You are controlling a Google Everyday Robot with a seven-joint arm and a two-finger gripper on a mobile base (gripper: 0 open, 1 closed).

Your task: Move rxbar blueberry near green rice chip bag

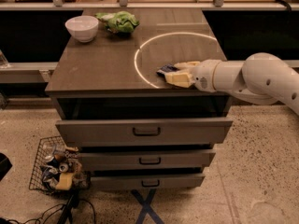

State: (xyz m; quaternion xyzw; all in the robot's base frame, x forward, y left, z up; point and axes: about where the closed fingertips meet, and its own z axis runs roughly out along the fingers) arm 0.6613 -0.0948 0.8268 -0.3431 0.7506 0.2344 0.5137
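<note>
The rxbar blueberry (167,70) is a small dark navy bar lying on the brown cabinet top (103,59), near its front right, inside a pale ring mark. My gripper (178,72) reaches in from the right with one pale finger on each side of the bar's right end, low at the surface. Most of the bar is hidden between the fingers. The green rice chip bag (119,21) lies at the back of the top, left of centre, far from the gripper.
A round white bowl (81,28) stands at the back left, just left of the green bag. The cabinet has several drawers (146,131) below. A wire basket of clutter (58,169) and cables sit on the floor at the left.
</note>
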